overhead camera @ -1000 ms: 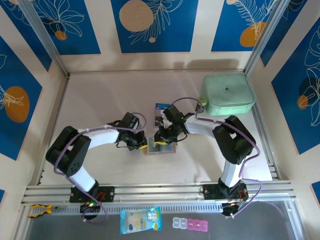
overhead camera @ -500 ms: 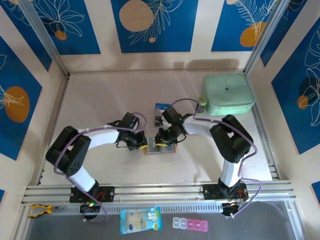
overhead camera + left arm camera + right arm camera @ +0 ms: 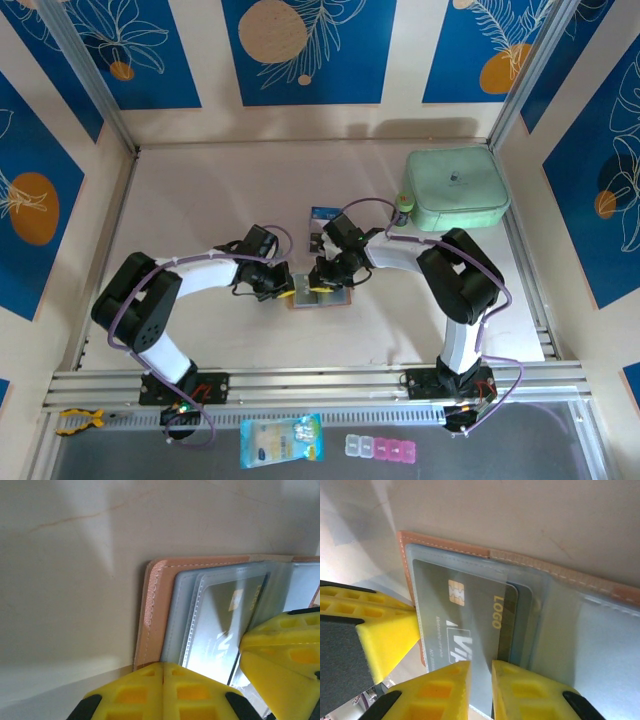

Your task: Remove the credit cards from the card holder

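Note:
The tan-pink card holder (image 3: 320, 298) lies open on the table between both grippers. Its stitched edge (image 3: 154, 611) and pale clear pockets show up close. A grey credit card (image 3: 470, 615) with a gold chip sits in a pocket, with a darker card (image 3: 524, 625) tucked behind it. My left gripper (image 3: 167, 674) is shut, its tips resting on the holder's left edge (image 3: 445, 546). My right gripper (image 3: 481, 677) hovers over the grey card's (image 3: 225, 625) near end, with a narrow gap between its fingers. Two dark cards (image 3: 322, 215) lie on the table behind the holder.
A mint-green case (image 3: 455, 188) stands at the back right, with a small green item (image 3: 404, 203) beside it. On the near ledge lie a blue-and-yellow packet (image 3: 282, 440) and a pink pill box (image 3: 380, 448). Metal rails border the table's sides and front.
My right gripper's fingers have drawn closer together over the grey card. Both arms and the holder have hardly moved.

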Available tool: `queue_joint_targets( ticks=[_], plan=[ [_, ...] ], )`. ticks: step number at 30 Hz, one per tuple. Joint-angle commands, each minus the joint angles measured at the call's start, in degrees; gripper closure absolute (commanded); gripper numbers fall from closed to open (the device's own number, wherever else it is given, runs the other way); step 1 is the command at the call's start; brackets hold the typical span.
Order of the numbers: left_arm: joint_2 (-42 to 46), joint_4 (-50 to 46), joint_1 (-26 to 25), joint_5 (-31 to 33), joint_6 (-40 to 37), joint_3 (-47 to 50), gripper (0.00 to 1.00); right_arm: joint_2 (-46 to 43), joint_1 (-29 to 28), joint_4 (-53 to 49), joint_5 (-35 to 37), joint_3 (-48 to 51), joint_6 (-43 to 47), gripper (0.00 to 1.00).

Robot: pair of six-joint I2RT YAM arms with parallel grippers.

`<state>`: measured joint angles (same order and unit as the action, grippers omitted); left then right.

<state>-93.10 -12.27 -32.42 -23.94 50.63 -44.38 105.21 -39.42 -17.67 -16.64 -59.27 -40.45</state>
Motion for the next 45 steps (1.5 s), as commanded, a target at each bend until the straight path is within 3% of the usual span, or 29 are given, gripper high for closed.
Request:
queue_joint_targets(
  ticks=[1, 8, 13, 24, 45],
  plan=[
    [-1.1, -2.0, 0.7, 0.4, -0.9, 0.0, 0.93, 1.0, -0.5, 0.7, -2.4, -0.3, 1.1, 0.83],
    [-1.1, -2.2, 0.7, 0.4, -0.8, -0.1, 0.93, 1.5, -0.2, 1.2, -2.6, 0.1, 0.4, 0.80],
    [-1.2, -2.4, 0.6, 0.6, -1.0, 0.0, 0.93, 1.2, -0.1, -2.7, 1.3, -0.5, 0.1, 0.76],
    [-2.0, -3.7, 0.6, 1.5, -2.1, -1.1, 0.93, -1.8, -0.1, -6.5, 6.1, -0.3, 0.8, 0.75],
    [1.9, -8.9, 0.5, 3.2, -4.0, -5.0, 0.92, -6.3, 0.2, -5.6, 4.3, 0.1, 0.5, 0.75]
  ],
)
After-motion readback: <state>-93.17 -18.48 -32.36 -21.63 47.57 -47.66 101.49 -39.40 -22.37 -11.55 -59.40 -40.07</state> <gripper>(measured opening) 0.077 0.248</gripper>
